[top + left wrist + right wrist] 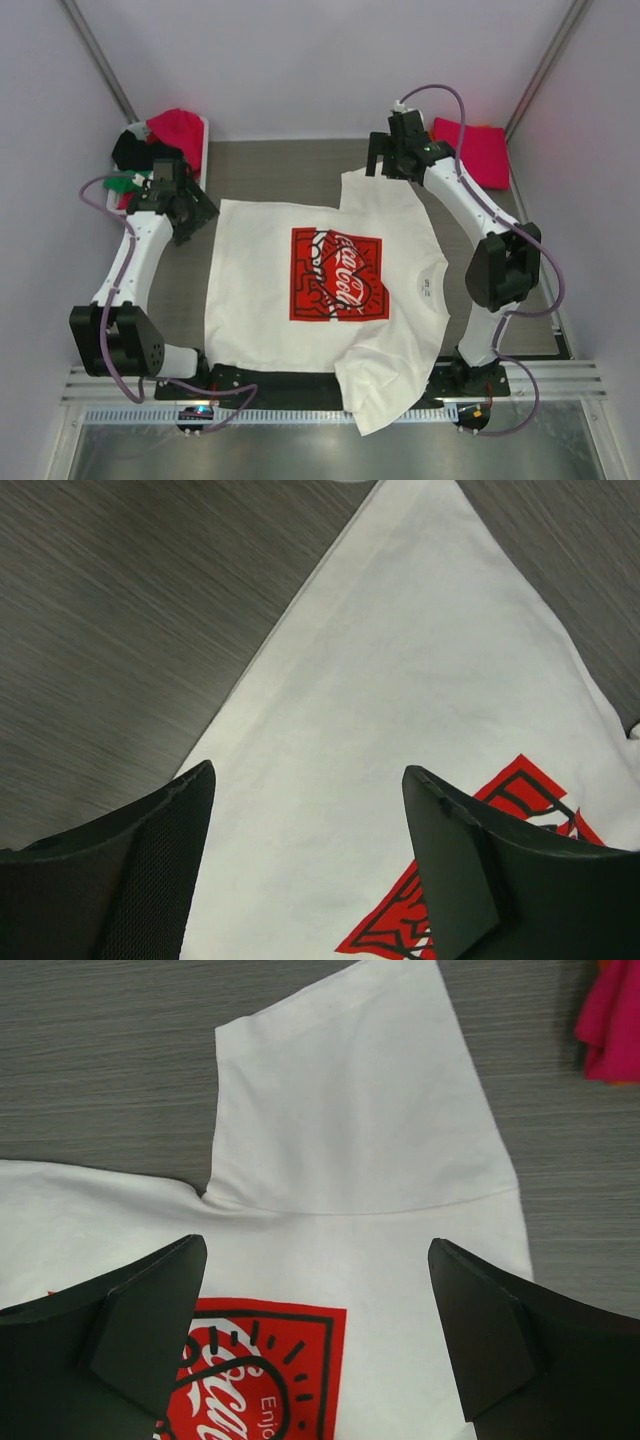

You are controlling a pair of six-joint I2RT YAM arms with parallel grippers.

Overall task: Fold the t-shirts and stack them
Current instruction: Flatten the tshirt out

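Note:
The cream-white t-shirt with a red chest print lies spread flat on the table, one sleeve hanging over the near edge. It also shows in the left wrist view and the right wrist view. My left gripper is open and empty above the shirt's far-left hem corner; in its wrist view the left gripper has its jaws wide apart. My right gripper is open and empty above the far sleeve; in its wrist view the right gripper straddles the shirt.
A white basket at the far left holds red, black and green shirts. A magenta-pink shirt lies folded at the far right and shows in the right wrist view. Grey walls enclose the table.

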